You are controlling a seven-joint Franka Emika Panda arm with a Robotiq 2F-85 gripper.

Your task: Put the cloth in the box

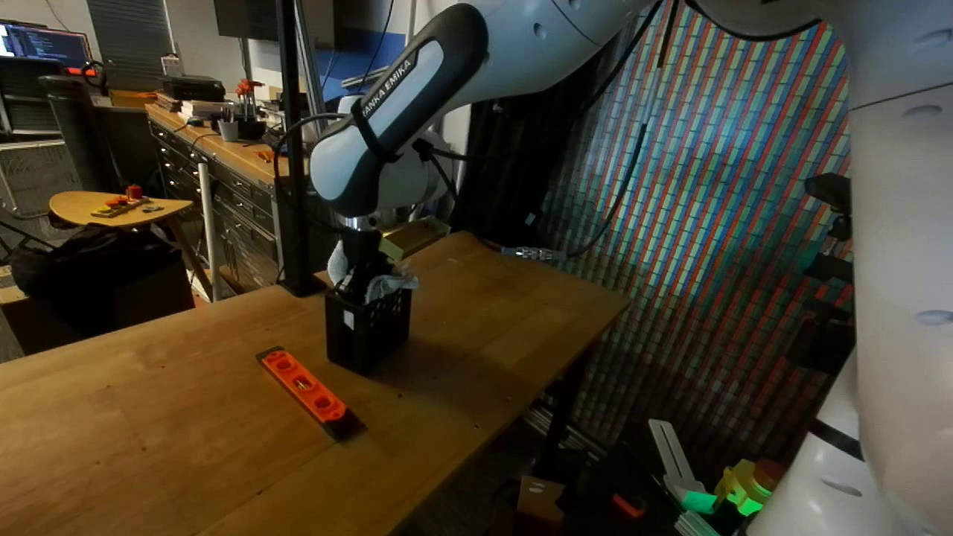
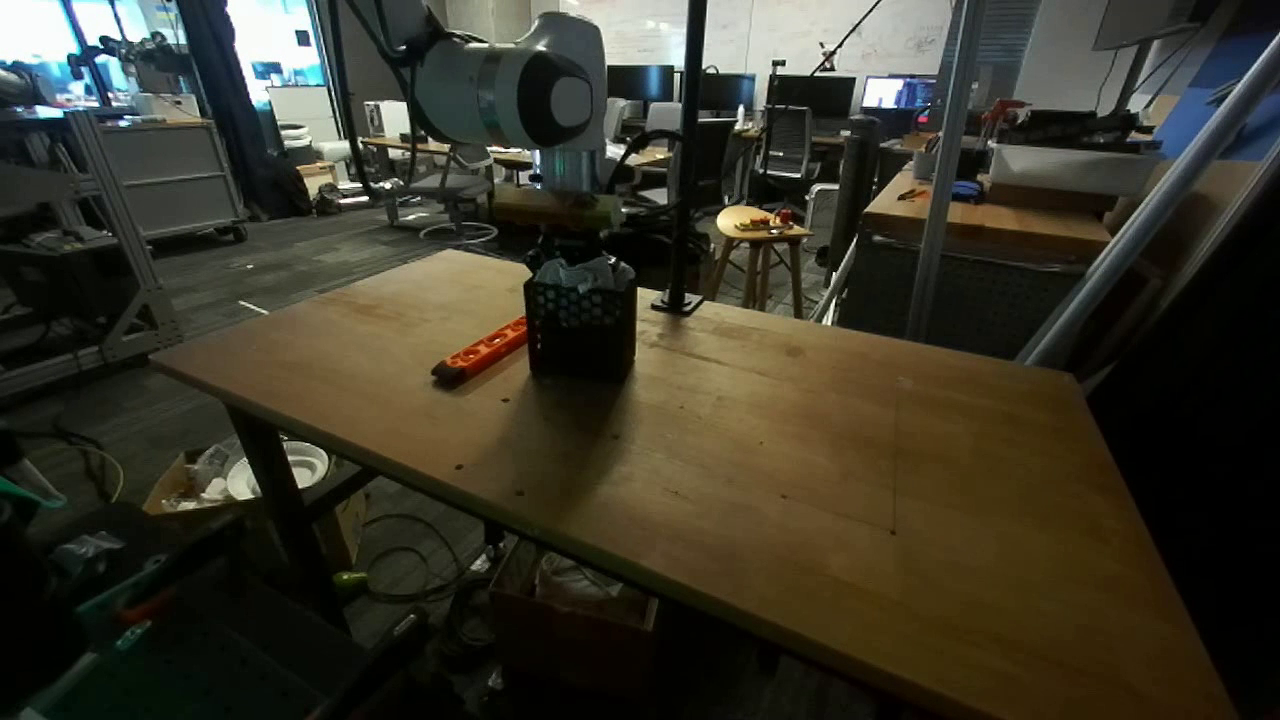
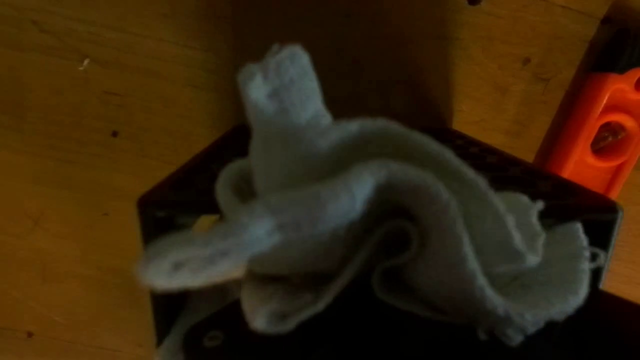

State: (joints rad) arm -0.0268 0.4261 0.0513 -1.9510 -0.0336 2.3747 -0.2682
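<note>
Grey-white cloth (image 3: 320,215) sits bunched in the mouth of a black box (image 1: 346,346), heaped higher than the rim. Seen from the wrist, one fold pokes past the rim against the bench (image 2: 850,480), another reaches across a side edge, and a frayed end lies close to a corner. The claw (image 1: 363,277) hangs from the arm (image 1: 536,52), pointing down at the box's opening; cloth and walls hide its fingertips, which are shut, so I cannot tell whether they are clamped on a thin fold of the cloth. The box stands upright on the wooden bench, small holes piercing its upper walls. Just beside it, but apart, an orange level (image 1: 304,383) with black ends lies flat. A black post (image 2: 688,180) rises near the box.
</note>
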